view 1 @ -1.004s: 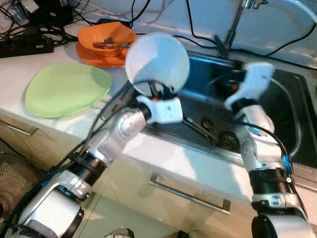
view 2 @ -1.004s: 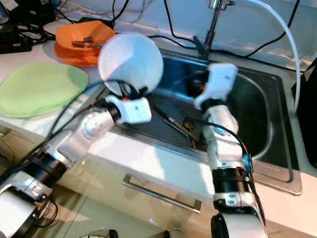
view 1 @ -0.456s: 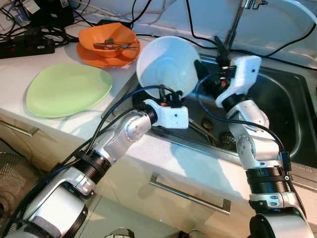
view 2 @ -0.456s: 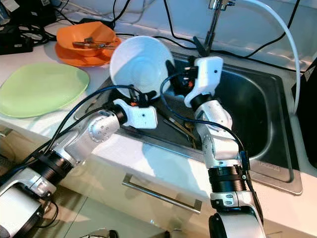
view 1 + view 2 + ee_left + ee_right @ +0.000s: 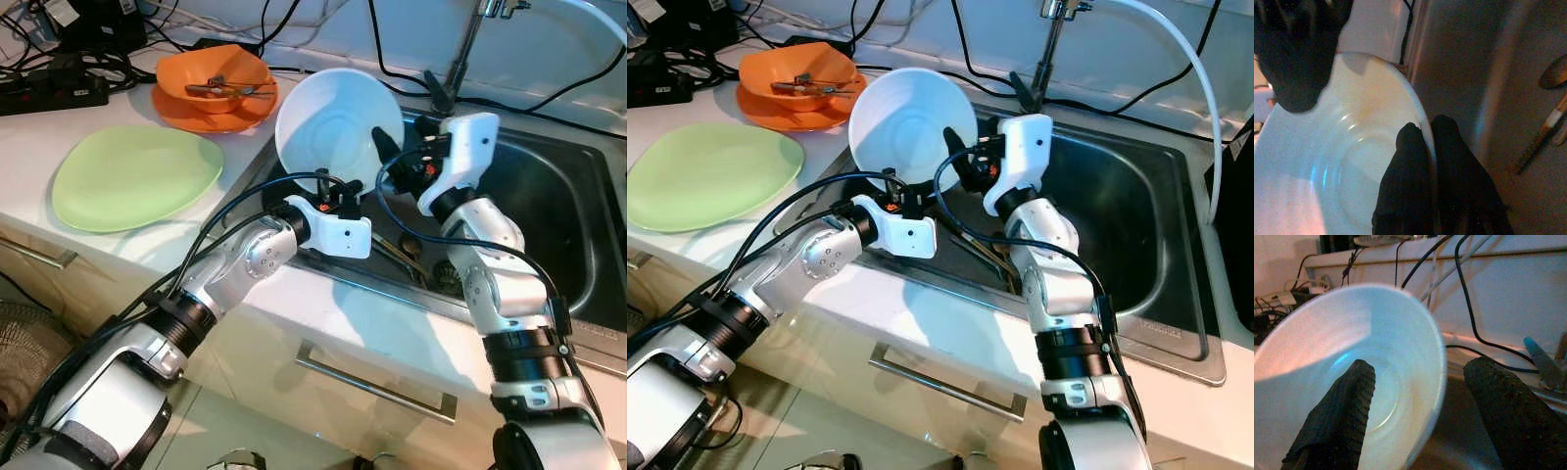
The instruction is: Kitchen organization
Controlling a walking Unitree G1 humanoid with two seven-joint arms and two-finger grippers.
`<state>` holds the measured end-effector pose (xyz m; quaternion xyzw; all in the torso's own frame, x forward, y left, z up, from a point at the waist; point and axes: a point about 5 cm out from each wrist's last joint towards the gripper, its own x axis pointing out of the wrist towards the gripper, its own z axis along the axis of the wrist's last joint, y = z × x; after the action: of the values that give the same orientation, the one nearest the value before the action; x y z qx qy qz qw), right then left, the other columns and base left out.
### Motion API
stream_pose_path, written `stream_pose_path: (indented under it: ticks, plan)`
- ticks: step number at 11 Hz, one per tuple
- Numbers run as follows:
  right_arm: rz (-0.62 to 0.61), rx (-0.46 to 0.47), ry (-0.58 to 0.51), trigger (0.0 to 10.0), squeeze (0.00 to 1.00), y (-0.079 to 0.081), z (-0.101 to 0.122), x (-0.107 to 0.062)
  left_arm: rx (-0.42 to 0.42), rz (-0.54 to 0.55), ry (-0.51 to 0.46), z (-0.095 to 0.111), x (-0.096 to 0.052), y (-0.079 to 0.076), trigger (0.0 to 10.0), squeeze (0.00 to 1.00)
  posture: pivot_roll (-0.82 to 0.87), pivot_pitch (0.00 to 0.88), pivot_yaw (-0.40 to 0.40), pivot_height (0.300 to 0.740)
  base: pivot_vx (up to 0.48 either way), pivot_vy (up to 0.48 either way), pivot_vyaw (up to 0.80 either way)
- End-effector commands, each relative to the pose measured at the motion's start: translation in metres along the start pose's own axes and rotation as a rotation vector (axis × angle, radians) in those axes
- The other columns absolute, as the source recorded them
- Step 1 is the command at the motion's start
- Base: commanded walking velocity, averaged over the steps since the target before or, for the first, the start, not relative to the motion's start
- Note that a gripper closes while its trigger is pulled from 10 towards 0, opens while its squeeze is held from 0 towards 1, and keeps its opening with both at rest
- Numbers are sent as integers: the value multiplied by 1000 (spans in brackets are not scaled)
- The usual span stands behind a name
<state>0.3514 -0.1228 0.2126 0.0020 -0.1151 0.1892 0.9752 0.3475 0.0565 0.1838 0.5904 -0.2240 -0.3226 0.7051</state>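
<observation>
Now, bowl: a white bowl [image 5: 338, 127] was up on edge over the far left corner of the sink [image 5: 578, 206], its hollow facing the robot
Left gripper: the left gripper [image 5: 1425, 161] had its two black fingers pinched tight on the bowl's lower rim, one finger inside, one outside
Right gripper: the right gripper [image 5: 1415, 406] stood spread wide across the bowl's right rim, one finger [image 5: 1337, 416] inside the hollow, the other [image 5: 1513, 416] outside, neither clearly pressing on it
Sink: steel basin with cutlery [image 5: 985, 250] lying on its floor near the drain, tap [image 5: 460, 54] behind
Counter: a green plate [image 5: 132, 176] lay flat to the left, well apart from the bowl
Behind the plate: an orange bowl [image 5: 211, 83] on an orange plate, with cutlery lying in it
Back wall: black cables [image 5: 294, 24] trailing along the counter's rear edge
</observation>
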Motion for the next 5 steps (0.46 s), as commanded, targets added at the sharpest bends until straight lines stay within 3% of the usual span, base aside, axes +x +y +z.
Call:
stream_pose_path:
  ticks: [1,5]
  plan:
    - [-1,-16,34,10000,0,0,-3,3,46,36,-39,6,4,11,10000,0,19,63,-30,740,0,0,0]
    - [-76,-10,68,10000,0,-7,-5,12,84,59,-49,4,1,15,10000,0,34,67,-41,740,0,0,0]
